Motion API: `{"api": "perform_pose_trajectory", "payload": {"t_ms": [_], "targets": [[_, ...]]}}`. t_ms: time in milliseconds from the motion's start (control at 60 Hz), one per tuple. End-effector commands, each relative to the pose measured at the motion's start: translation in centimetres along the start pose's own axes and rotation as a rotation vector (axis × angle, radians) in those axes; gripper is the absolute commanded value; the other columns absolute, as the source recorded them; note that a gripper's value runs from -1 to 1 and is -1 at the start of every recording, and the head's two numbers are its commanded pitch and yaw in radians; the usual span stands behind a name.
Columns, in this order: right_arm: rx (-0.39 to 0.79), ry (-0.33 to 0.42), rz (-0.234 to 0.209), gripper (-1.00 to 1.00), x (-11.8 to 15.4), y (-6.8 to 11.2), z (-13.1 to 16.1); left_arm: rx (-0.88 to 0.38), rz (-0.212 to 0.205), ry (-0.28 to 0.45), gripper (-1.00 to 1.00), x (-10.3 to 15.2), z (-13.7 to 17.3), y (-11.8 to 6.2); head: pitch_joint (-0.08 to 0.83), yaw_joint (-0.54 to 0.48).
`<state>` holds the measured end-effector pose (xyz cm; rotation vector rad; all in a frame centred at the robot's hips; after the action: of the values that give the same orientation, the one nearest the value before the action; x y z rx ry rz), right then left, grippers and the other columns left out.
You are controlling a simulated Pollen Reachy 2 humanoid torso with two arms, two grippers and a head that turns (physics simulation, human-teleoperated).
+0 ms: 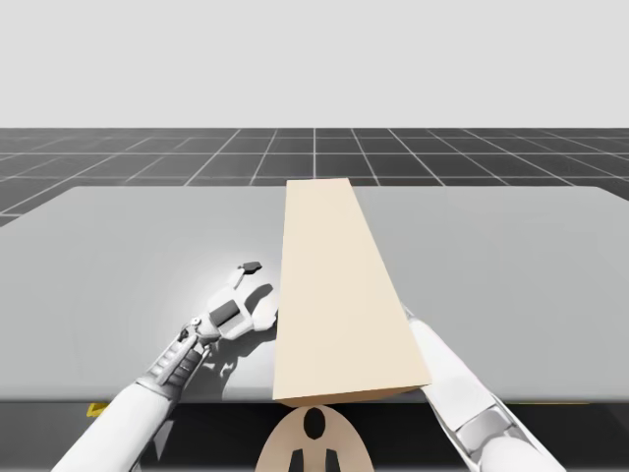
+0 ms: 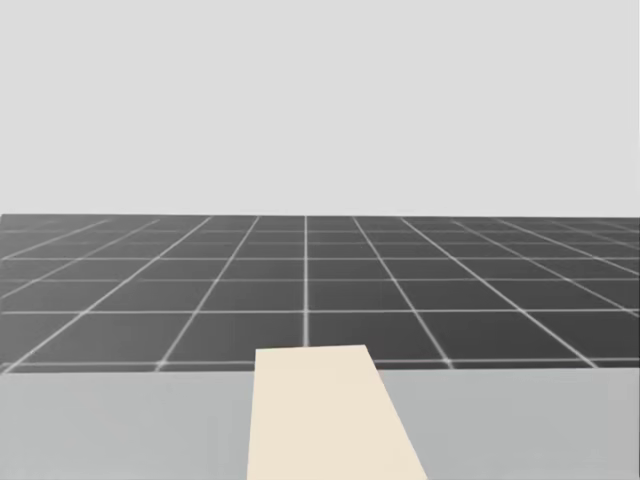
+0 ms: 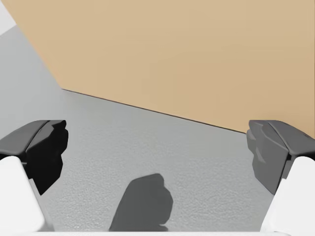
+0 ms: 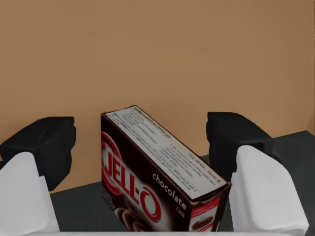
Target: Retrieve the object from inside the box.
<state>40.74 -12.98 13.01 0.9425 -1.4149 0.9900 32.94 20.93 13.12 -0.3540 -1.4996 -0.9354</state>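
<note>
A tall tan box (image 1: pixel 339 295) stands in the middle of the grey table, its lid panel sloping toward me; its far end shows in the head view (image 2: pixel 320 420). My right arm (image 1: pixel 454 385) reaches in under that panel, which hides its hand in the high view. In the right wrist view, my right gripper (image 4: pixel 140 147) is open inside the box, with a dark brown carton (image 4: pixel 157 182) lying tilted between its fingers and the tan inner wall (image 4: pixel 147 49) behind it. My left gripper (image 1: pixel 258 292) is open, just left of the box. Ahead of its spread fingers (image 3: pixel 44 147) is the tan outer wall (image 3: pixel 172 54).
The grey table (image 1: pixel 128 246) stretches wide on both sides of the box. A dark gridded floor (image 2: pixel 300 280) lies beyond the far edge. A small yellow mark (image 1: pixel 96 408) sits at the front edge by my left arm.
</note>
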Motion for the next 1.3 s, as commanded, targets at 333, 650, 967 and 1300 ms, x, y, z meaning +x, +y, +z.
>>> {"api": "perform_pose_trajectory", "payload": {"t_ms": [333,650,967,1300], "targets": [[-0.099,0.046,0.012,1.0,0.7,1.7,7.1,0.011,-0.008,0.009,-1.0,0.0,0.0,0.0,0.034,-0.03],[-0.316,0.028,0.092,1.0,3.6,0.5,18.5,0.031,-0.003,0.01,-1.0,0.1,0.3,0.6,0.026,-0.03],[-0.534,0.01,0.112,1.0,6.4,-3.7,25.8,0.044,0.0,0.004,-1.0,0.2,0.6,1.1,0.019,-0.02],[-0.751,0.019,0.197,1.0,16.8,-6.8,26.4,0.05,0.001,0.005,-1.0,0.1,0.6,1.3,0.009,-0.02]]}}
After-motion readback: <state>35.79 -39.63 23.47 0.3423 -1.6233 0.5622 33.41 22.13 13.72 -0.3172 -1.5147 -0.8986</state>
